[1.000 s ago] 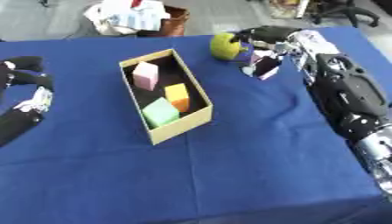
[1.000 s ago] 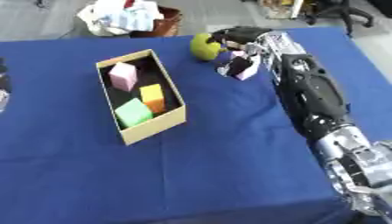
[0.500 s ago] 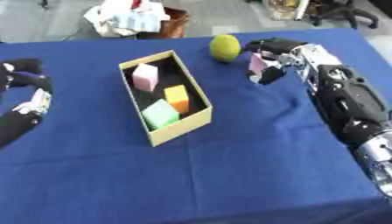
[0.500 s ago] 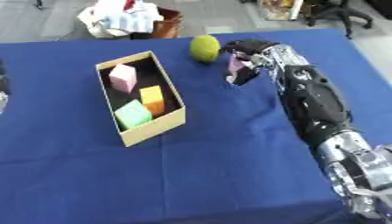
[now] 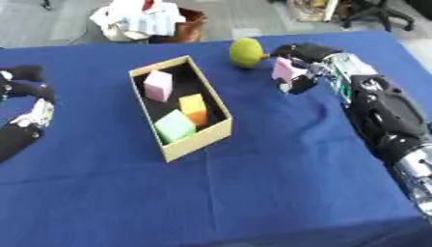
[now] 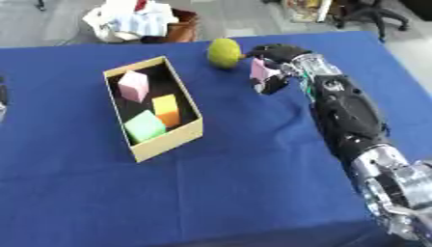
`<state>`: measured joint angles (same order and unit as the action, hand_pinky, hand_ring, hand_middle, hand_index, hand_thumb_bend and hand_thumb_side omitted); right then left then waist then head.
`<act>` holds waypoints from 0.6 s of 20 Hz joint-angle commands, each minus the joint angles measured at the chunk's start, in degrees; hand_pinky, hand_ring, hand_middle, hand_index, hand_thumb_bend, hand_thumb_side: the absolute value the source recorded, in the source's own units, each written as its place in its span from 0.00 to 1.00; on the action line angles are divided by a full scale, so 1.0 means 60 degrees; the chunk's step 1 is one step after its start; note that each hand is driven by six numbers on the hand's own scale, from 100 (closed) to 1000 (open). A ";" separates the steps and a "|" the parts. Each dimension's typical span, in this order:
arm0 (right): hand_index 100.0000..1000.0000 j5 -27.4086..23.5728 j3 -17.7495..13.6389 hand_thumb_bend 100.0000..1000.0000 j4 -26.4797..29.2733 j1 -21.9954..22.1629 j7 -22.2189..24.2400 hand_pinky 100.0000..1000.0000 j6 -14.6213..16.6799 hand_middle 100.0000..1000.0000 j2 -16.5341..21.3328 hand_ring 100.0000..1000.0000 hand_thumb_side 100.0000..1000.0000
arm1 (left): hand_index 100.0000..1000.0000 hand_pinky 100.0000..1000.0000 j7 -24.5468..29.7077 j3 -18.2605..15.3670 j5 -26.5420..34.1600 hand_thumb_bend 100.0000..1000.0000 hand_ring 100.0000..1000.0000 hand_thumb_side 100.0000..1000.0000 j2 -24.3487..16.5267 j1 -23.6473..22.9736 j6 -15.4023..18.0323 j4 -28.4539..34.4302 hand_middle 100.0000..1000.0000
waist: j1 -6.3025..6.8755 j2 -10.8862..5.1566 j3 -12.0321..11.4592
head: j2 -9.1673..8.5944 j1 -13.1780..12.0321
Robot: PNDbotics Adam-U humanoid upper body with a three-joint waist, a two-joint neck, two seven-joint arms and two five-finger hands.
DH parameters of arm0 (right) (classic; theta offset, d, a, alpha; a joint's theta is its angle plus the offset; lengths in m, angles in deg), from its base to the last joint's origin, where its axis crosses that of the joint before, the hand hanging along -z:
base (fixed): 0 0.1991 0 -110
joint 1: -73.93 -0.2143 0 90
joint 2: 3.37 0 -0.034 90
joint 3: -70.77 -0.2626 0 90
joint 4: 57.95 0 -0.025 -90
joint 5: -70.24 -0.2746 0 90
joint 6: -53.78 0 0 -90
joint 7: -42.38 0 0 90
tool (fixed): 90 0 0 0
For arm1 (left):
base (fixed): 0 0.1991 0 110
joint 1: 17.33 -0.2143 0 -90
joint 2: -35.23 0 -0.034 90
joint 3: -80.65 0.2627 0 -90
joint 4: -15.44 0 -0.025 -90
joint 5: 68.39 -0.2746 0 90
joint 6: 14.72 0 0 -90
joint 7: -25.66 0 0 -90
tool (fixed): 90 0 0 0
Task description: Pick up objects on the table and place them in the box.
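The right robot hand [image 5: 297, 67], fingers curled round a pink block [image 5: 283, 70] near the surface's far edge, has the box [image 5: 199, 138] to its left.

Blue tablecloth [image 5: 253, 183], cluttered brown basket [image 5: 187, 25] beyond, grey floor [image 5: 50, 24]

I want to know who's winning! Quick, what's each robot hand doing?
Right hand: closed around a pink block.
Left hand: holding nothing; fingers cannot be told.
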<state>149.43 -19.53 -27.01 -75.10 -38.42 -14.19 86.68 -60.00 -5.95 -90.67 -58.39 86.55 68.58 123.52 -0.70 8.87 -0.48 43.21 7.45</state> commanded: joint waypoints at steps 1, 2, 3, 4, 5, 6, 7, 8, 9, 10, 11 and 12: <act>0.98 0.0190 -0.0087 0.00 -0.0035 -0.0186 -0.0218 0.90 -0.0211 0.96 0.0329 1.00 0.34 | 0.82 0.77 -0.0024 -0.0098 -0.0070 0.05 0.64 0.57 -0.0168 0.0086 0.0000 0.0146 0.67 | 0.0002 -0.0094 0.0002 | -0.0126 0.0023; 0.98 0.0217 -0.0093 0.00 -0.0073 -0.0183 -0.0232 0.89 -0.0260 0.95 0.0330 1.00 0.34 | 0.82 0.77 -0.0026 -0.0099 -0.0075 0.05 0.64 0.57 -0.0167 0.0082 -0.0001 0.0146 0.67 | 0.0005 -0.0091 0.0004 | -0.0131 0.0021; 0.97 0.0242 -0.0094 0.00 -0.0099 -0.0180 -0.0242 0.87 -0.0296 0.95 0.0332 0.99 0.31 | 0.82 0.77 -0.0027 -0.0100 -0.0078 0.05 0.64 0.57 -0.0166 0.0079 0.0000 0.0146 0.67 | 0.0008 -0.0088 0.0005 | -0.0131 0.0023; 0.96 0.0277 -0.0094 0.00 -0.0120 -0.0171 -0.0248 0.84 -0.0332 0.94 0.0333 0.96 0.27 | 0.82 0.77 -0.0030 -0.0102 -0.0080 0.05 0.64 0.57 -0.0165 0.0077 0.0000 0.0148 0.67 | 0.0011 -0.0086 0.0005 | -0.0134 0.0025; 0.96 0.0312 -0.0094 0.00 -0.0143 -0.0163 -0.0242 0.83 -0.0364 0.92 0.0330 0.94 0.26 | 0.82 0.77 -0.0032 -0.0103 -0.0081 0.05 0.64 0.57 -0.0165 0.0076 -0.0001 0.0149 0.67 | 0.0015 -0.0084 0.0005 | -0.0138 0.0026; 0.94 0.0345 -0.0095 0.00 -0.0156 -0.0157 -0.0241 0.80 -0.0384 0.91 0.0324 0.92 0.22 | 0.82 0.77 -0.0036 -0.0105 -0.0081 0.05 0.64 0.57 -0.0165 0.0075 -0.0003 0.0150 0.67 | 0.0020 -0.0082 0.0005 | -0.0143 0.0027; 0.94 0.0367 -0.0099 0.00 -0.0167 -0.0150 -0.0243 0.79 -0.0395 0.90 0.0318 0.90 0.21 | 0.82 0.77 -0.0039 -0.0106 -0.0078 0.05 0.64 0.57 -0.0164 0.0076 -0.0004 0.0151 0.67 | 0.0023 -0.0080 0.0005 | -0.0148 0.0029; 0.93 0.0392 -0.0099 0.00 -0.0180 -0.0142 -0.0235 0.77 -0.0406 0.88 0.0314 0.89 0.21 | 0.82 0.77 -0.0041 -0.0107 -0.0077 0.05 0.64 0.57 -0.0163 0.0075 -0.0004 0.0153 0.67 | 0.0027 -0.0080 0.0004 | -0.0153 0.0030; 0.91 0.0412 -0.0100 0.00 -0.0187 -0.0136 -0.0233 0.74 -0.0413 0.86 0.0308 0.85 0.21 | 0.82 0.77 -0.0042 -0.0108 -0.0076 0.05 0.64 0.57 -0.0161 0.0074 -0.0006 0.0152 0.67 | 0.0031 -0.0079 0.0004 | -0.0156 0.0032; 0.90 0.0423 -0.0103 0.00 -0.0187 -0.0126 -0.0242 0.72 -0.0416 0.84 0.0301 0.83 0.21 | 0.82 0.77 -0.0043 -0.0108 -0.0074 0.05 0.64 0.57 -0.0160 0.0074 -0.0006 0.0153 0.67 | 0.0035 -0.0078 0.0005 | -0.0160 0.0035; 0.88 0.0434 -0.0101 0.00 -0.0188 -0.0115 -0.0254 0.69 -0.0413 0.82 0.0295 0.80 0.21 | 0.82 0.77 -0.0044 -0.0108 -0.0073 0.05 0.64 0.57 -0.0159 0.0073 -0.0006 0.0155 0.67 | 0.0039 -0.0077 0.0005 | -0.0162 0.0037; 0.87 0.0451 -0.0095 0.00 -0.0187 -0.0103 -0.0273 0.66 -0.0400 0.80 0.0287 0.77 0.21 | 0.82 0.77 -0.0046 -0.0109 -0.0072 0.04 0.64 0.57 -0.0158 0.0072 -0.0007 0.0155 0.67 | 0.0042 -0.0077 0.0007 | -0.0163 0.0039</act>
<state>151.43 -19.91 -28.17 -75.25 -40.08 -16.46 86.76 -60.09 -6.07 -91.06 -58.39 86.55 68.50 123.53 -0.68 8.87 -0.45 42.76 7.61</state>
